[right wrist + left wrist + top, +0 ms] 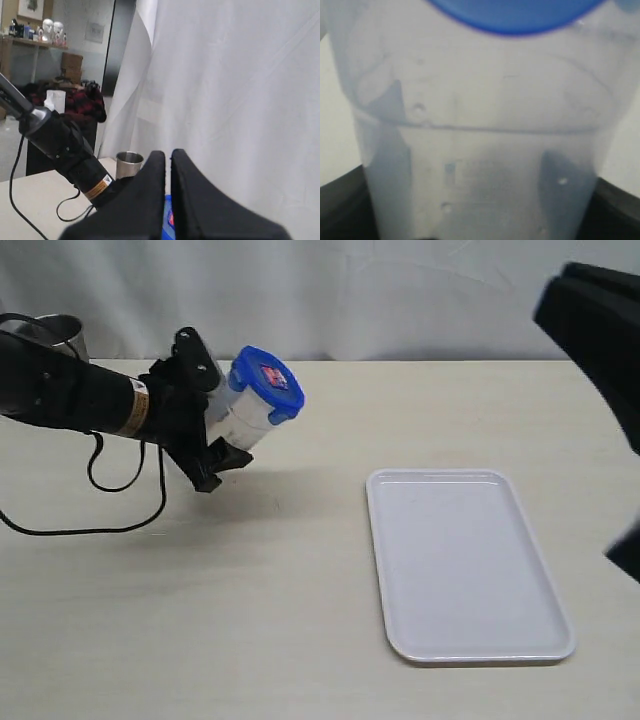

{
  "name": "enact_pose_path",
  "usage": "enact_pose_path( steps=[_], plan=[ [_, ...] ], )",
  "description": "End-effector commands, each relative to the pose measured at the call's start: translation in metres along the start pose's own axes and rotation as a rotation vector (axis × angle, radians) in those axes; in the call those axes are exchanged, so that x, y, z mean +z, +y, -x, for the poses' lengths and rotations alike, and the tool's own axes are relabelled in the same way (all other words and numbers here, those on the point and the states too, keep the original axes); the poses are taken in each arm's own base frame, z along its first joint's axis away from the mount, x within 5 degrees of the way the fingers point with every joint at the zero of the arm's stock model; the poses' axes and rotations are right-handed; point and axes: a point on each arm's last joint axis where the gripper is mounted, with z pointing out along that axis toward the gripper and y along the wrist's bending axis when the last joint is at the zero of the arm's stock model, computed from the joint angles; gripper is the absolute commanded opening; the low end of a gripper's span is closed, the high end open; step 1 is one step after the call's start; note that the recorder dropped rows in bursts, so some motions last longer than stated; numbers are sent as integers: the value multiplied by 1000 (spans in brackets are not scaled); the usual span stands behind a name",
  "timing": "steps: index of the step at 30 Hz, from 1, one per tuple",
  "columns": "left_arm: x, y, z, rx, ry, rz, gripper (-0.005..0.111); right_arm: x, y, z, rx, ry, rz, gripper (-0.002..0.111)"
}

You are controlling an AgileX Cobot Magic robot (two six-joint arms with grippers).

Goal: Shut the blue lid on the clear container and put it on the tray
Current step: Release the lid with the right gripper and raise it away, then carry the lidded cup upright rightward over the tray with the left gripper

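The clear container (243,420) hangs tilted above the table's left side, with the blue lid (266,380) sitting on its mouth. My left gripper (222,412) is shut on the container's body, one finger on each side. In the left wrist view the frosted container (480,140) fills the picture, the lid (515,15) shows at its far end, and a dark finger (562,190) shows through the wall. The white tray (465,560) lies flat on the right with nothing on it. My right gripper (168,159) is shut and empty, raised high at the right.
A steel cup (60,332) stands at the back left behind the left arm. A black cable (100,528) loops on the table under that arm. The right arm (595,320) looms at the top right edge. A white curtain closes the back.
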Motion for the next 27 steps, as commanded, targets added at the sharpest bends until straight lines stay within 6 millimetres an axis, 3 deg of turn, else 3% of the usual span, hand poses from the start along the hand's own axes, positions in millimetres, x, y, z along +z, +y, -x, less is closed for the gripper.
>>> enact_pose_path(
  steps=[1,9,13,19,27],
  plan=[
    [9,-20,22,78,31,37,0,-31,6,-16,4,-91,-8,4],
    [19,-35,42,271,231,338,0,-64,7,-34,53,-228,-70,4],
    [18,-51,59,470,354,507,0,-71,5,-42,68,-233,-108,4],
    [19,-78,80,817,456,538,0,-71,5,-44,71,-226,-114,4],
    [10,-82,86,1078,641,605,0,-71,5,-45,71,-221,-113,4]
  ],
)
